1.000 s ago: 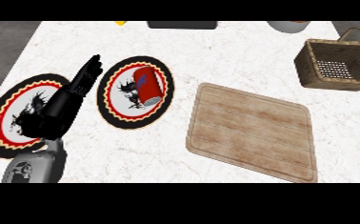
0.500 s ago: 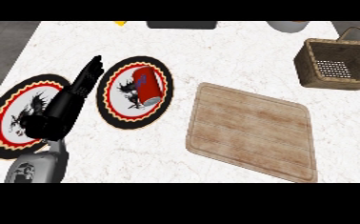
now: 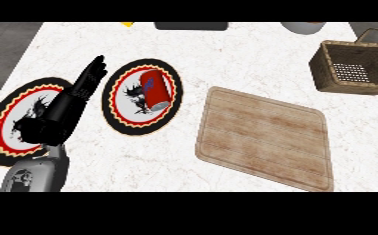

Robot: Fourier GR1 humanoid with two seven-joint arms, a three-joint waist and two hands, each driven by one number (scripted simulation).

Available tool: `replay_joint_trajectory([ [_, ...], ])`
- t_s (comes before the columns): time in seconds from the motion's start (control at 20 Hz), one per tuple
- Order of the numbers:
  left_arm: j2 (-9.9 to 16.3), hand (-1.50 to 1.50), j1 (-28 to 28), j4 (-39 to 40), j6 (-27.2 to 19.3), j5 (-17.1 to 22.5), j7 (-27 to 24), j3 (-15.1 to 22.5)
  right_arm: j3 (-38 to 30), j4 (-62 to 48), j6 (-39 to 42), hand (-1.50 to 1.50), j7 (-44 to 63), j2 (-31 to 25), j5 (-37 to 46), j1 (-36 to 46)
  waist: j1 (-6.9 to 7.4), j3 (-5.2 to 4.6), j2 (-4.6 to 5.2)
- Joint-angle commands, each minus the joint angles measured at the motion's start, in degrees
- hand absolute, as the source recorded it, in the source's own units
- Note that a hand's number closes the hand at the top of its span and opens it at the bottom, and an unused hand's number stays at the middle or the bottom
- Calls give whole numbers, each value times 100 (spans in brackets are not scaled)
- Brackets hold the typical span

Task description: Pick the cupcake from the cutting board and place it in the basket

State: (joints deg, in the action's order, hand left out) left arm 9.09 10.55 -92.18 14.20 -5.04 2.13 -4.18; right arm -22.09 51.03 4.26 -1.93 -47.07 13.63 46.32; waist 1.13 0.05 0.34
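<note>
The wooden cutting board (image 3: 264, 135) lies right of centre with nothing on it. No cupcake shows anywhere in the head view. The wicker basket (image 3: 330, 74) stands at the right edge; what shows of its inside holds nothing. My left hand (image 3: 68, 109) is open at the left, fingers straight and pointing away, between two plates. The right hand is out of view.
A red can (image 3: 156, 89) lies on its side on a black, red-rimmed plate (image 3: 125, 114). A second such plate (image 3: 16, 116) sits at the left edge, partly under my forearm. A dark object (image 3: 190, 26) and a grey bowl (image 3: 303, 27) line the far edge.
</note>
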Motion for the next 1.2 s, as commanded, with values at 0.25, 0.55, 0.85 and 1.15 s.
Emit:
replay_joint_trajectory([
  [0.25,137,0,110,3,111,114,99,-157,-506,-1696,-502,-150,-900,-130,-131,676,23,0,11],
  [0.55,-258,0,-267,-202,-177,-317,-73,337,-239,-2505,-777,-150,-1658,-137,265,1149,121,4,30],
  [0.85,8,0,112,138,66,-1,-1,-26,-713,-2791,16,-150,-1627,-589,-312,1473,29,2,15],
  [1.15,-159,0,200,-5,-162,-140,149,75,-1291,-3307,142,-150,-1079,-922,-826,1561,-2,5,16],
])
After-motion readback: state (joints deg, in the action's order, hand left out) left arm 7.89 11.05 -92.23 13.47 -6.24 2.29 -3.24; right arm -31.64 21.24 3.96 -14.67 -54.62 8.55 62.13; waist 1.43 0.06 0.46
